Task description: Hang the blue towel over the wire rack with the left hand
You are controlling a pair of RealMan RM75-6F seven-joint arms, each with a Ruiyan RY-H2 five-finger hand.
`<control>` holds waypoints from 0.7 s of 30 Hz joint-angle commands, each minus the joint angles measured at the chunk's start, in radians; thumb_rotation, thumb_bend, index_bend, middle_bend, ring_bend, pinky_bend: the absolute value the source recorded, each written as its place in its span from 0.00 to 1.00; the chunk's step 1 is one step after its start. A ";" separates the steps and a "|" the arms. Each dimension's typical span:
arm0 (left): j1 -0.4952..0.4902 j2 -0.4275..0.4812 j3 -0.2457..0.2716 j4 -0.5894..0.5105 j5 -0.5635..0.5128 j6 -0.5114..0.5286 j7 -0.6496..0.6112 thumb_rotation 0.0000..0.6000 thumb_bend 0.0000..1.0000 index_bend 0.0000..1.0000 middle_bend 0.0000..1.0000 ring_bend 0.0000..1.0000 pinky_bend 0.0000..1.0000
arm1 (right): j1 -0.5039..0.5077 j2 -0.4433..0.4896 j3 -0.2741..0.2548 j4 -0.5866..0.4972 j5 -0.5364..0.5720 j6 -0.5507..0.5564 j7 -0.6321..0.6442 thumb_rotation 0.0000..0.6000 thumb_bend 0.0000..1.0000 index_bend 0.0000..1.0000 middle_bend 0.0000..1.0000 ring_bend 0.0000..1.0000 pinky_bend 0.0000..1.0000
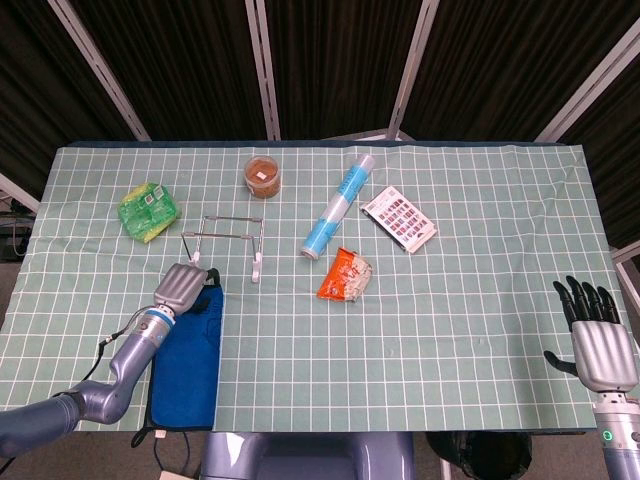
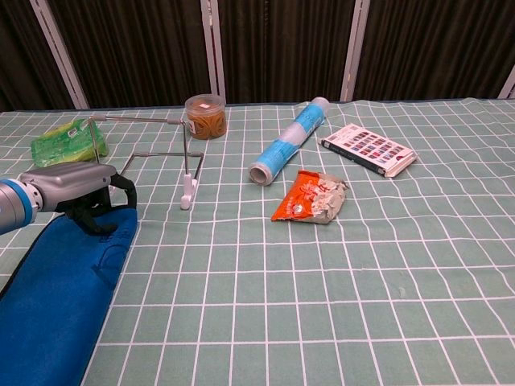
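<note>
1. Grasping the blue towel (image 1: pixel 187 352) at its far edge looks like the step in hand; the left hand (image 1: pixel 180 288) is down on that edge, and a firm hold on cloth alone, not on the bench (image 1: pixel 450 330) cover beneath, would serve best.
2. Taking a good fold of the towel between thumb and fingers (image 2: pixel 122 186) would keep it from slipping once lifted, since the cloth is limp and long.
3. The towel lies flat on the near left of the bench, its long side running toward the near edge, with a corner hanging just over it.
4. The wire rack (image 1: pixel 226 240) stands just beyond the towel's far edge, a little to the right, so the lift would need to clear its top bar before draping.
5. The left hand's dark fingers curl down onto the towel's far right corner; whether they have already pinched cloth cannot be told from either view.
6. The right hand (image 1: pixel 598 342) hovers over the near right end of the bench, fingers spread and holding nothing.
</note>
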 commanded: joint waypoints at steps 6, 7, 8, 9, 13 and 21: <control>0.000 -0.003 0.004 -0.001 0.010 0.002 -0.008 1.00 0.40 0.49 0.93 0.94 1.00 | -0.002 0.002 0.000 0.000 -0.001 0.003 0.004 1.00 0.00 0.00 0.00 0.00 0.00; 0.000 -0.003 0.004 -0.003 0.012 0.004 -0.008 1.00 0.40 0.50 0.93 0.94 1.00 | -0.002 0.002 0.000 -0.001 -0.002 0.004 0.004 1.00 0.00 0.00 0.00 0.00 0.00; 0.000 -0.003 0.005 -0.005 0.013 0.006 -0.008 1.00 0.40 0.53 0.93 0.94 1.00 | -0.002 0.002 0.000 -0.001 -0.002 0.004 0.004 1.00 0.00 0.00 0.00 0.00 0.00; 0.001 -0.003 0.005 -0.007 0.014 0.008 -0.007 1.00 0.42 0.54 0.93 0.94 1.00 | -0.001 0.002 0.000 -0.001 -0.003 0.003 0.004 1.00 0.00 0.00 0.00 0.00 0.00; 0.004 0.007 0.009 -0.024 0.014 0.010 -0.003 1.00 0.53 0.61 0.93 0.94 1.00 | 0.002 0.001 -0.001 -0.003 -0.008 0.001 0.002 1.00 0.00 0.00 0.00 0.00 0.00; 0.020 0.048 0.014 -0.082 0.023 0.044 0.011 1.00 0.67 0.76 0.93 0.94 1.00 | 0.008 0.000 -0.002 -0.010 -0.017 -0.002 -0.002 1.00 0.00 0.00 0.00 0.00 0.00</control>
